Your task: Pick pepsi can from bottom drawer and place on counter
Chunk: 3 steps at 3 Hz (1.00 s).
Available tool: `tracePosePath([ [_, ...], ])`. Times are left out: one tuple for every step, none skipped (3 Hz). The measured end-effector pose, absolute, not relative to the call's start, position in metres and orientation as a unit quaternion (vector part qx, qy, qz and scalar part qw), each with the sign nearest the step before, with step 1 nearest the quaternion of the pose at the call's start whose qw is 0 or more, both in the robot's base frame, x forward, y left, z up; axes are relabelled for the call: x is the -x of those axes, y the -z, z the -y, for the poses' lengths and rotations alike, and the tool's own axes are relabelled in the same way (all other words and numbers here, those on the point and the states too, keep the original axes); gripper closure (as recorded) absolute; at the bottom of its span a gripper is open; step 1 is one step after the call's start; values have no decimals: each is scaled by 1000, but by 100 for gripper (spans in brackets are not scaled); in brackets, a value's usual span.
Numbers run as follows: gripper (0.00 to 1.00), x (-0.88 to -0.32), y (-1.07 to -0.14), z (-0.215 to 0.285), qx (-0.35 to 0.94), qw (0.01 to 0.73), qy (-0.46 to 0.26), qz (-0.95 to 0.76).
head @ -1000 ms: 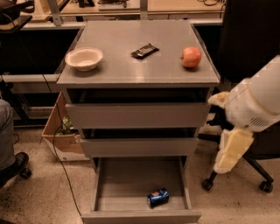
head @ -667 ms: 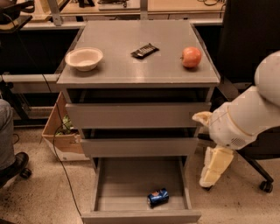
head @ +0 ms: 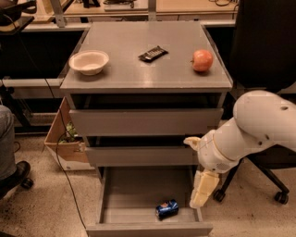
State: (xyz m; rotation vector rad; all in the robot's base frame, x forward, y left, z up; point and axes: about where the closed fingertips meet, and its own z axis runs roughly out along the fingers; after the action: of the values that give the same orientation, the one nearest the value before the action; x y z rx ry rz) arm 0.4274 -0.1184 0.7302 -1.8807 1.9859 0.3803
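While the bottom drawer [head: 147, 228] stands open at the foot of the cabinet, the two shallower drawers above it, top drawer [head: 143, 121] and middle drawer [head: 138, 156], sit closed.

Item 1: pepsi can [head: 167, 208], blue, lying on its side on the floor of the bottom drawer, near the front wall and right of centre.

Item 2: gripper [head: 203, 189], cream-coloured, pointing downward at the drawer's right edge, above and just right of the can, apart from it. It is parted. The white arm [head: 259, 125] enters from the right.

Item 3: counter [head: 138, 76], flat grey metal, slightly reflective. On it:
- white bowl [head: 89, 61], left side, upright
- dark snack bar [head: 152, 53], rear centre, lying flat and angled
- red-orange fruit [head: 202, 60], right side, well apart from the bar

Room:
- speckled floor [head: 41, 210], pale stone pattern
- cardboard box [head: 64, 139] on the floor just left of the cabinet, contents unclear
- dark cable [head: 59, 152] trailing down past the box and across the floor
- black office chair [head: 263, 41] on castors to the right, behind the arm
- workbench [head: 115, 7] along the back wall, beyond the counter
- a person's jeans-clad leg [head: 5, 139] and dark shoe [head: 14, 176] at the left edge
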Motion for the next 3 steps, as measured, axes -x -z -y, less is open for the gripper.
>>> tracePosePath([
  [0, -437, -697, 99, 663, 201, -162, -703],
  [0, -463, -644, 81, 656, 227, -187, -695],
  [0, -487, -583, 54, 655, 249, -192, -687],
])
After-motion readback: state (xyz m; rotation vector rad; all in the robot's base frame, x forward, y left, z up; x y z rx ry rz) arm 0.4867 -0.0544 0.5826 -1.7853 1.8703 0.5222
